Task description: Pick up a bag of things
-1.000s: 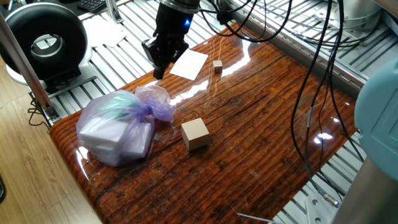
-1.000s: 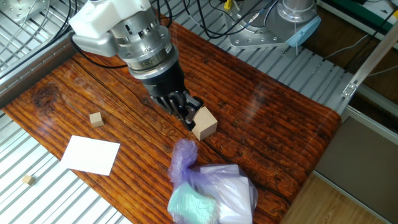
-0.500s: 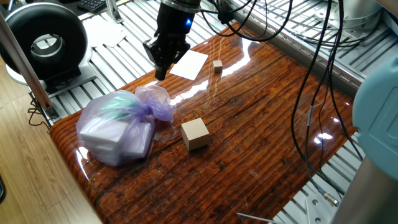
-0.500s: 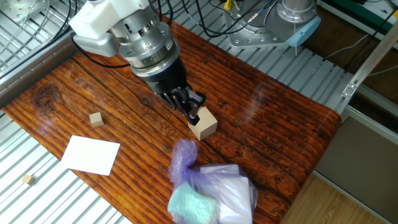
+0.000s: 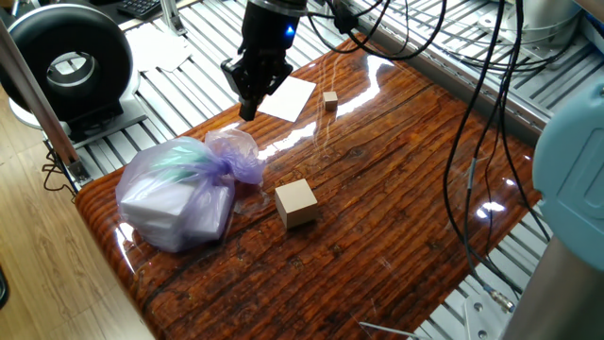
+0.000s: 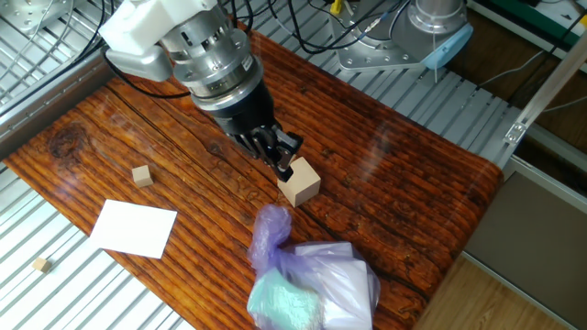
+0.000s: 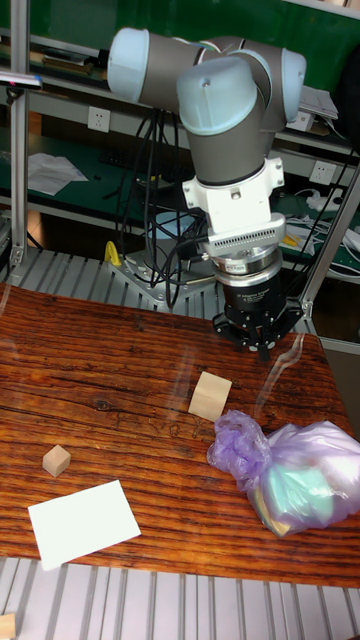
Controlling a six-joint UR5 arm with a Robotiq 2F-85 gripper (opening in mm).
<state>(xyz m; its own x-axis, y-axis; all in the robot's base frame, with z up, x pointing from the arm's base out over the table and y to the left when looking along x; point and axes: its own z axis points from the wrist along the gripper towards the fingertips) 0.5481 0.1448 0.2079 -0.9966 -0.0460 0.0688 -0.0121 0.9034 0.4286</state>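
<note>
One fixed view: bag (image 5: 179,192) at table's (image 5: 396,217) near-left corner, gripper (image 5: 249,102) aloft beyond it, fingers together, clutching nothing; other fixed view: gripper (image 6: 282,165) overlaps cube (image 6: 300,181), bag (image 6: 307,280) cut off below; tall view: bag (image 7: 295,472) cropped right, gripper (image 7: 263,346) above it.
</note>
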